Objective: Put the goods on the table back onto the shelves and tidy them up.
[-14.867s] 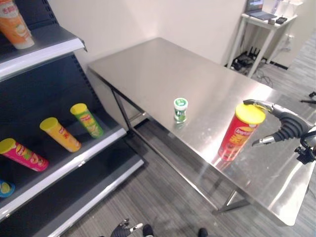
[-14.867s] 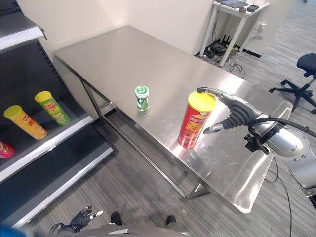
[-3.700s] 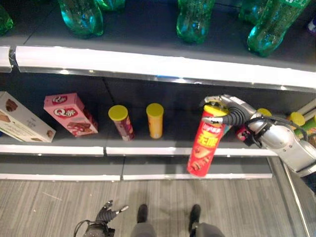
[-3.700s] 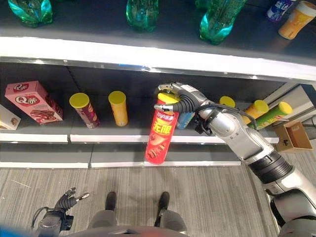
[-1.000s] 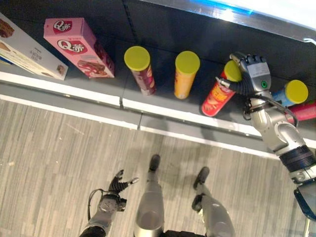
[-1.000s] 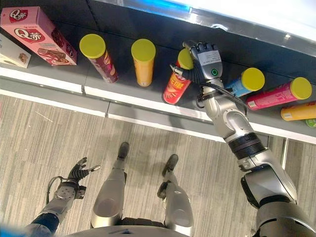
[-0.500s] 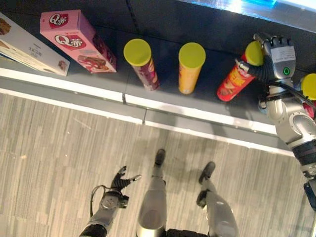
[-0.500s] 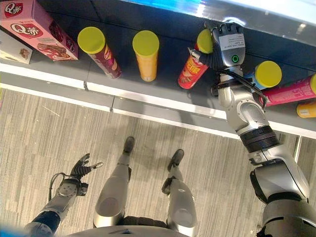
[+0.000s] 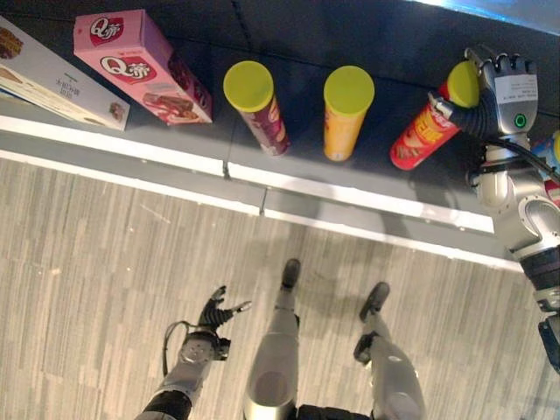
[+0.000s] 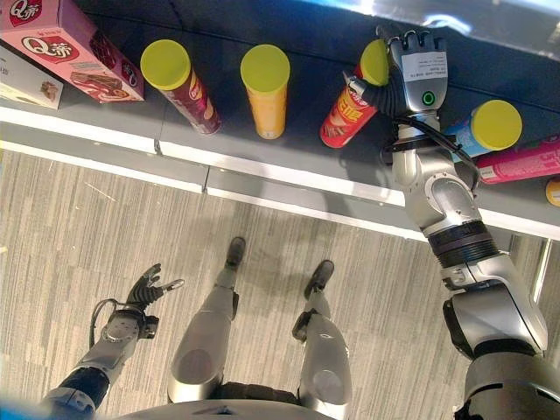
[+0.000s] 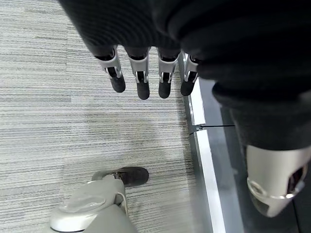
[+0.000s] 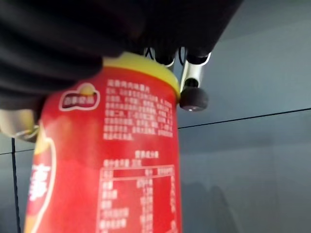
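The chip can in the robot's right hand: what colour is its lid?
Yellow. The lid tops the red chip can; the right eye view shows it best.
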{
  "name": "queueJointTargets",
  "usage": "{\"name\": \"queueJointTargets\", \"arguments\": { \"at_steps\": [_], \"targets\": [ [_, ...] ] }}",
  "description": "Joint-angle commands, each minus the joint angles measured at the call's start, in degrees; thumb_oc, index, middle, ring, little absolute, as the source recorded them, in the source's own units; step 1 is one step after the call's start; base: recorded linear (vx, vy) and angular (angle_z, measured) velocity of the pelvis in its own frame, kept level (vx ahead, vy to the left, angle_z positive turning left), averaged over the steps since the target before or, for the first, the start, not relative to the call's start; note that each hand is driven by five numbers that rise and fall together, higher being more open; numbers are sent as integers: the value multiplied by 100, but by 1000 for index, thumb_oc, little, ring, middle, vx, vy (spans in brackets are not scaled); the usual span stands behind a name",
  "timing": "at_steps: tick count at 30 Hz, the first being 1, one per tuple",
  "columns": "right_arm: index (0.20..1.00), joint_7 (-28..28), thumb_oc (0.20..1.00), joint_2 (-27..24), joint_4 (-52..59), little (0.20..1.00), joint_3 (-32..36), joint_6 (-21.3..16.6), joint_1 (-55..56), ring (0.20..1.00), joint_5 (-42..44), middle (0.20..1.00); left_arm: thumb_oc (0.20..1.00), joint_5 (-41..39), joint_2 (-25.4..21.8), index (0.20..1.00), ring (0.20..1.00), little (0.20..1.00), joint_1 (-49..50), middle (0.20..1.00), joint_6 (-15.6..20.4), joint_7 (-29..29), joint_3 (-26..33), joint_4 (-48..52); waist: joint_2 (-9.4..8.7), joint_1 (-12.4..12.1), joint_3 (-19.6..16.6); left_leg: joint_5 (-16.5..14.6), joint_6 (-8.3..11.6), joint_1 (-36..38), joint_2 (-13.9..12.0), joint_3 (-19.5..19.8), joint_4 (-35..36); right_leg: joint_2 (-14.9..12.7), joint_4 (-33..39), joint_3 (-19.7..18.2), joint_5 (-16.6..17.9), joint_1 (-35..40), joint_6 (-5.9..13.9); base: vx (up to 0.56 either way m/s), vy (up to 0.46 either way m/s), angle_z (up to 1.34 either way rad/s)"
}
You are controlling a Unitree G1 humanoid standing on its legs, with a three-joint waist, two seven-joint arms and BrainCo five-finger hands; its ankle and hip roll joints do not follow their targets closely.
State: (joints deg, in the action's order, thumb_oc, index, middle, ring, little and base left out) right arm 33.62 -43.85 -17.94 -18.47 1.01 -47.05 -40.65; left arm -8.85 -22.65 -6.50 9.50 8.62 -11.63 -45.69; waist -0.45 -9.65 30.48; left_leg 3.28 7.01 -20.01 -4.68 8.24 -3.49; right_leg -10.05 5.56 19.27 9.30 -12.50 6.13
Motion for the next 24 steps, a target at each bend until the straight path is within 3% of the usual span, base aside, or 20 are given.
{"name": "queueJointTargets", "arguments": {
  "at_steps": [1, 24],
  "targets": [
    [200, 269, 200, -36, 314, 200, 126, -96, -154, 200, -98, 200, 1000, -89, -108, 1000, 1000, 1000, 155, 1000, 165, 118, -227, -82, -47, 63, -370, -696, -127, -139, -51, -120, -533, -663, -415, -98, -517, 209, 589, 0, 0, 0],
    [200, 96, 200, 258, 770, 200, 104, -124, 84, 200, -139, 200, 1000, -193, -76, 1000, 1000, 1000, -254, 1000, 59, 63, -141, -518, -76, 218, -354, -645, -126, -155, -53, -147, -423, -692, -392, -117, -479, 111, 596, -1, 1, 1]
  ]
}}
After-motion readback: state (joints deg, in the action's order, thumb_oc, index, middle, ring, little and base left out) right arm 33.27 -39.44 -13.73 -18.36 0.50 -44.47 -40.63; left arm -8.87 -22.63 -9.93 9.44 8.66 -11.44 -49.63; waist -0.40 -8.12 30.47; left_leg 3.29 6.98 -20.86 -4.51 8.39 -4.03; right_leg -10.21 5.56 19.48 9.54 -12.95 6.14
